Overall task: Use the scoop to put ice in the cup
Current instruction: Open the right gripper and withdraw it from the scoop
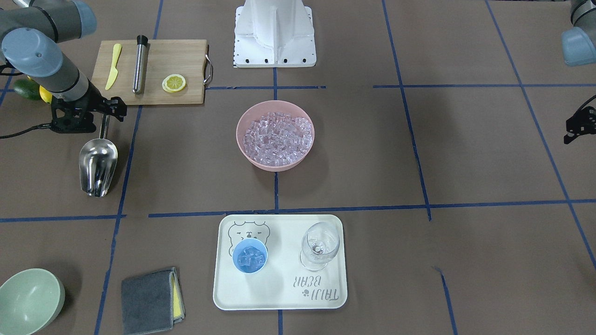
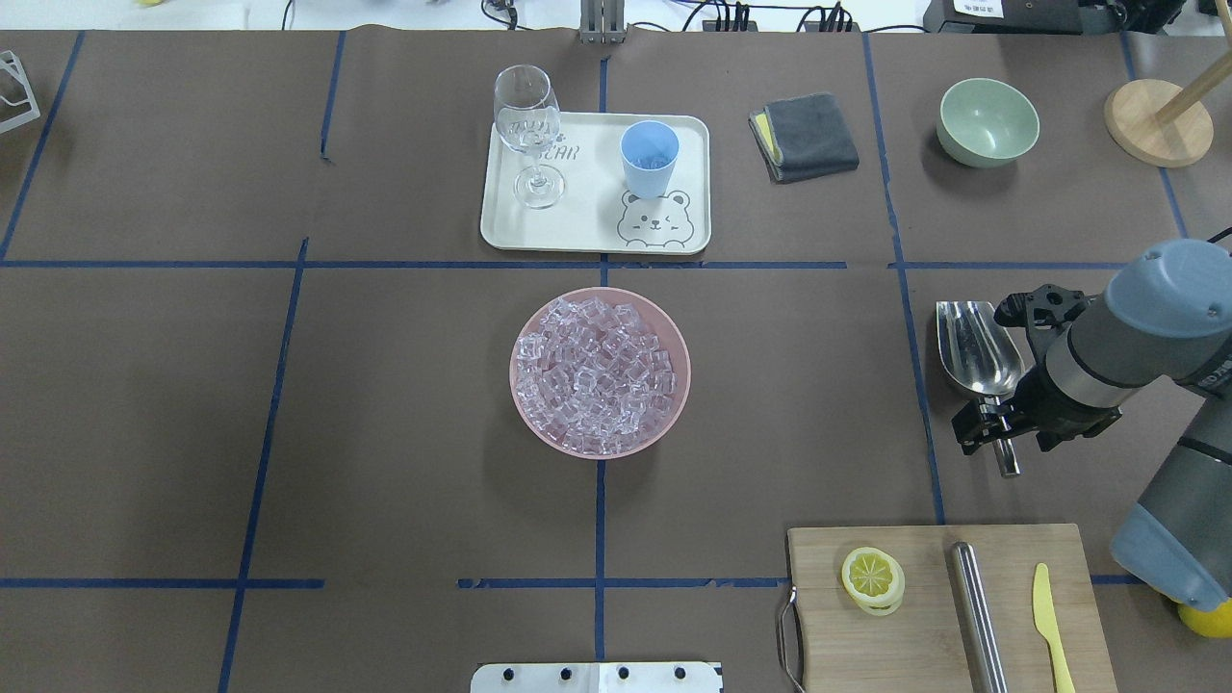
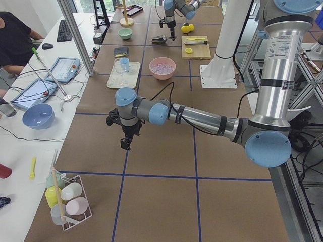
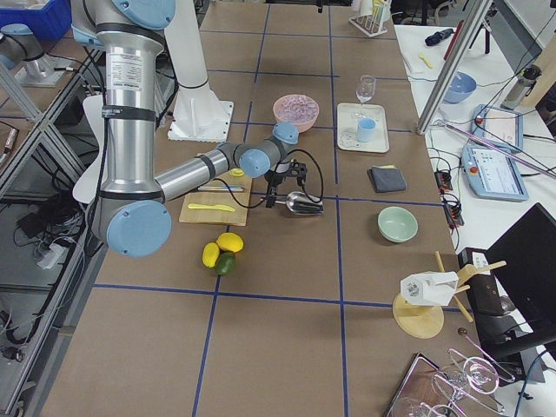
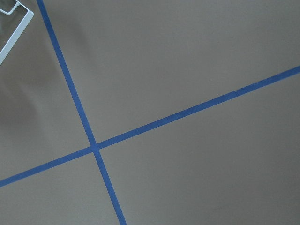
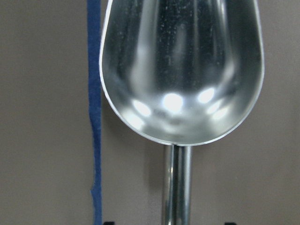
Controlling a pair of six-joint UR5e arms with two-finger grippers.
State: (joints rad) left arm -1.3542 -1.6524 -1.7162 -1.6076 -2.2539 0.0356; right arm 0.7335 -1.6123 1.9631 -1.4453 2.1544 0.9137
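Observation:
The steel scoop (image 1: pixel 98 166) lies empty on the table at my right side, its trough (image 6: pixel 180 70) bare in the right wrist view. My right gripper (image 2: pixel 1001 430) is low over the rod handle (image 6: pixel 176 187), with its jaws open on either side of it. The light-blue cup (image 1: pixel 250 256) stands on the white tray (image 1: pixel 279 298) with a few ice cubes in it. Many ice cubes (image 1: pixel 276 134) fill the pink bowl (image 2: pixel 674 385) at the table's middle. My left gripper (image 3: pixel 126 142) hangs above bare table far to the left; I cannot tell whether it is open or shut.
A clear wine glass (image 1: pixel 319 244) shares the tray. A wooden board (image 1: pixel 186 56) behind the scoop holds a lemon slice, a yellow knife and a steel cylinder (image 1: pixel 139 65). A grey cloth (image 1: pixel 149 300) and a pale green bowl (image 1: pixel 28 300) sit near the tray.

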